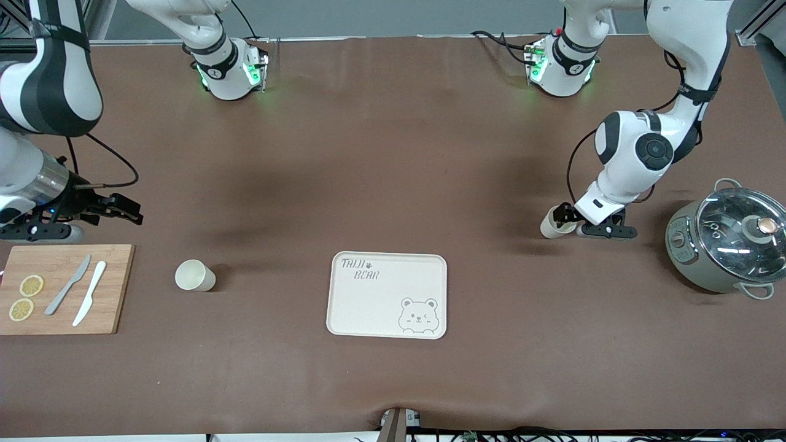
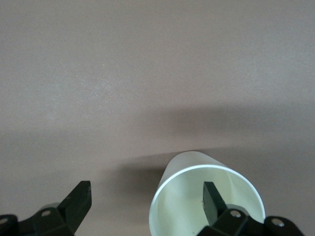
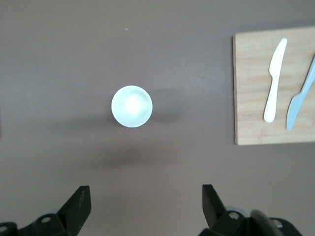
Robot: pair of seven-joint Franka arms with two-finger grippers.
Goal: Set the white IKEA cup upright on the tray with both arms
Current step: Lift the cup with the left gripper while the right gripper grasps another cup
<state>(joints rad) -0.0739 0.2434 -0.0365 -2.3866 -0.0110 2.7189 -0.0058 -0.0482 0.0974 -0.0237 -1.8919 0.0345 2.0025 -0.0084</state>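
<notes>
Cups not yet on the tray

My open left gripper (image 1: 562, 219) straddles one white plastic cup's (image 1: 556, 225) rim; my right gripper (image 1: 126, 210) moves open above the table; the cream bear-printed rectangular tray (image 1: 374, 307) holds nothing, and the second white cup (image 1: 194, 275) stands apart toward the right arm's end.

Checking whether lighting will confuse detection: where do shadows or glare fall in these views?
Front view: glare on the pot's glass lid; soft arm shadows darken the table. Left wrist view: a shadow band lies by the cup at the left hand. Right wrist view: the other cup's inside looks washed out.
</notes>
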